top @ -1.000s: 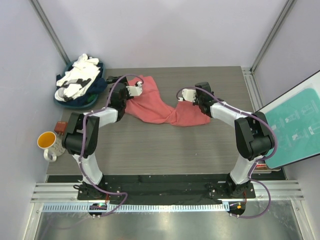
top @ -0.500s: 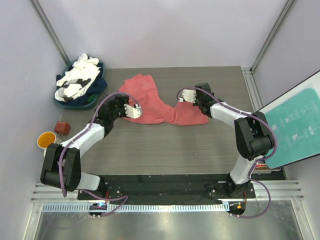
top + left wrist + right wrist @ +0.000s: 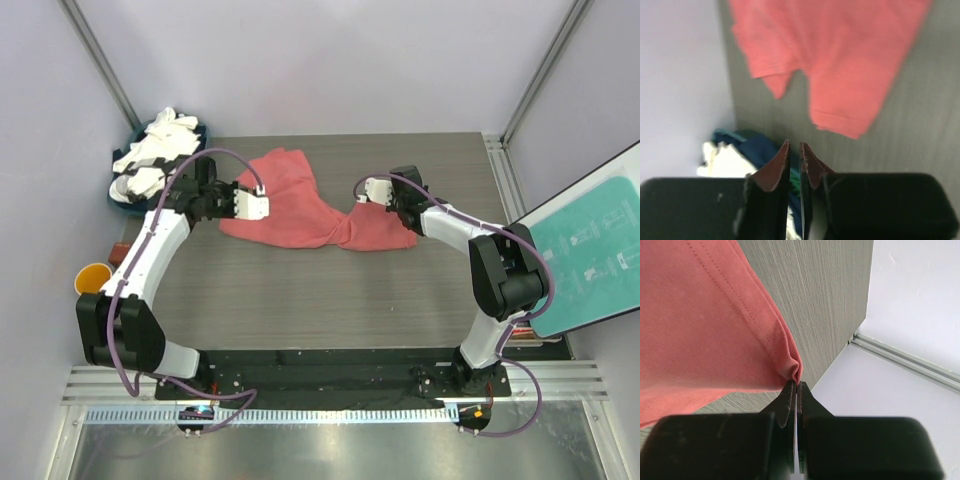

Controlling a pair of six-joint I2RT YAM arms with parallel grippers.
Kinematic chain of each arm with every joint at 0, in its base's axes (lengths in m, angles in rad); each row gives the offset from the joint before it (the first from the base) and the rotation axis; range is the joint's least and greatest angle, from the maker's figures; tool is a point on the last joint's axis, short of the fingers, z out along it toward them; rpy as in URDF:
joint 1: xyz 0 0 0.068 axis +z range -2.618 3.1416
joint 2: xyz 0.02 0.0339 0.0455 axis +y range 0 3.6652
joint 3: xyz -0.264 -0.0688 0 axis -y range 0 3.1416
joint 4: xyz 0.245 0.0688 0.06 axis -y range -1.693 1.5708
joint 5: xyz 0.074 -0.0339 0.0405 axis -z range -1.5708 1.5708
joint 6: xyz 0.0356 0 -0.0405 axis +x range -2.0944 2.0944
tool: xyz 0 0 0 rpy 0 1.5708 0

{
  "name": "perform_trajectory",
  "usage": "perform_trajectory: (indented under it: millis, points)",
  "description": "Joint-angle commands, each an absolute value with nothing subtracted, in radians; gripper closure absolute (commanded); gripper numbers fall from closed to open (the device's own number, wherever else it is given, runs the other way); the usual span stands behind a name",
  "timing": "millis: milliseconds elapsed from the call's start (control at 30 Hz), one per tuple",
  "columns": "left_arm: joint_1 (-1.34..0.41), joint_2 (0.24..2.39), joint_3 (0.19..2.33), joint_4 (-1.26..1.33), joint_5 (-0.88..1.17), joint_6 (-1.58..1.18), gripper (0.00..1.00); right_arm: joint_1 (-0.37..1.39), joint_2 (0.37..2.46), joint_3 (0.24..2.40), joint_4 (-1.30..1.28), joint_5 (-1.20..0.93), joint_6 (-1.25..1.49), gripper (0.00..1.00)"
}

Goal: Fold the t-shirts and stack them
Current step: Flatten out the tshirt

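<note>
A coral-red t-shirt [image 3: 300,205] lies crumpled across the middle of the table [image 3: 330,290]. My right gripper [image 3: 375,190] is at its right end, shut on a folded hem of the t-shirt [image 3: 705,325]; the cloth bunches right at the tips of the gripper [image 3: 796,383]. Over the t-shirt's left edge hovers my left gripper [image 3: 255,205]. In the left wrist view this gripper [image 3: 794,145] has its jaws close together with a narrow gap and nothing between them. The red t-shirt [image 3: 840,55] lies ahead of it, apart from the fingers.
A pile of white and navy t-shirts [image 3: 155,160] sits in a basket at the back left corner, also seen behind my left fingers as a heap [image 3: 730,155]. An orange-lined mug [image 3: 93,280] stands off the table's left edge. A teal board [image 3: 590,250] leans at the right.
My left arm has swung toward the front of the table while its jaws closed from wide open to nearly together. The red t-shirt's left edge now lies further left. The right arm has not moved.
</note>
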State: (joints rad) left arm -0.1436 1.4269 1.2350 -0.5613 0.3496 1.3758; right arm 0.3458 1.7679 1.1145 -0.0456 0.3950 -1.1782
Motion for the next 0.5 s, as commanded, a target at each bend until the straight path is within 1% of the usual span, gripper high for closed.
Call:
perform_trajectory:
  millis: [0, 33, 67, 133, 167, 233, 367, 467]
  points:
    - [-0.135, 1.434, 1.212, -0.939, 0.413, 1.640, 0.71, 0.353, 1.749, 1.117, -0.023, 0.414, -1.163, 0.99]
    - [-0.135, 1.430, 1.147, -0.933, 0.400, 1.684, 0.64, 0.351, 1.752, 1.117, -0.023, 0.416, -1.158, 0.99]
    - [-0.137, 1.424, 1.106, -0.884, 0.394, 1.706, 0.60, 0.353, 1.752, 1.120, -0.023, 0.416, -1.157, 0.99]
    - [-0.135, 1.407, 0.998, -0.803, 0.385, 1.727, 0.60, 0.353, 1.759, 1.126, -0.021, 0.417, -1.149, 0.99]
    - [-0.137, 1.407, 0.970, -0.738, 0.380, 1.733, 0.59, 0.353, 1.759, 1.129, -0.023, 0.420, -1.149, 0.99]
    - [-0.135, 1.433, 0.930, -0.694, 0.373, 1.730, 0.59, 0.353, 1.759, 1.132, -0.023, 0.419, -1.146, 0.99]
    - [-0.137, 1.518, 0.931, -0.592, 0.350, 1.662, 0.59, 0.354, 1.755, 1.129, -0.028, 0.420, -1.146, 0.99]
    - [-0.137, 1.586, 0.943, -0.470, 0.322, 1.600, 0.60, 0.354, 1.756, 1.129, -0.031, 0.419, -1.143, 0.99]
